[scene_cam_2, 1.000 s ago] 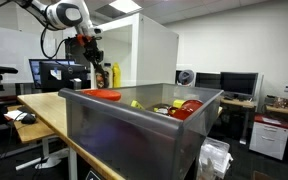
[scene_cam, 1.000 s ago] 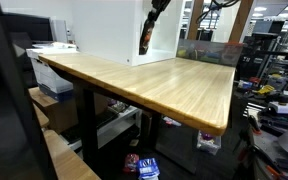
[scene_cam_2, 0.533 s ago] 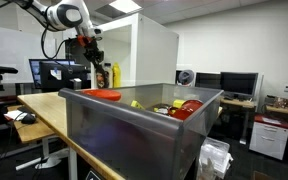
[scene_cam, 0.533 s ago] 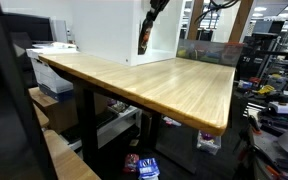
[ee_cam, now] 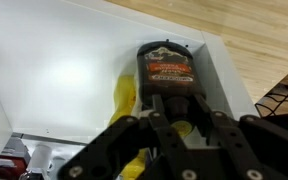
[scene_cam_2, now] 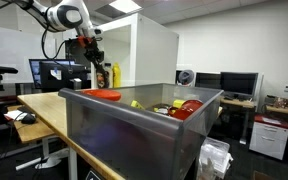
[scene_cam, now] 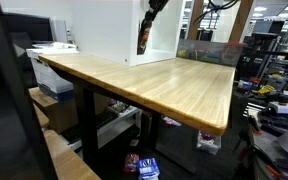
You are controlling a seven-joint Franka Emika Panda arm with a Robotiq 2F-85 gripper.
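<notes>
The dark brown plastic bottle with an orange-red label (ee_cam: 168,70) is pinched between the fingers of the pincer (ee_cam: 174,106), at the far end of the light wooden table (scene_cam: 154,85), inside the white box-shaped enclosure (scene_cam: 104,25). A yellow plastic bottle (ee_cam: 128,100) sits just beside it at 8 o'clock in the wrist view. The grey plastic bin (scene_cam_2: 134,130) stands well apart at 4 o'clock in an exterior view.

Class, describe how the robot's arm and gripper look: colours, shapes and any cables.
The arm has rounded white segments with dark joint rings, and a black cable loops beside it. The gripper is black, with two blocky fingers on linked bars.
</notes>
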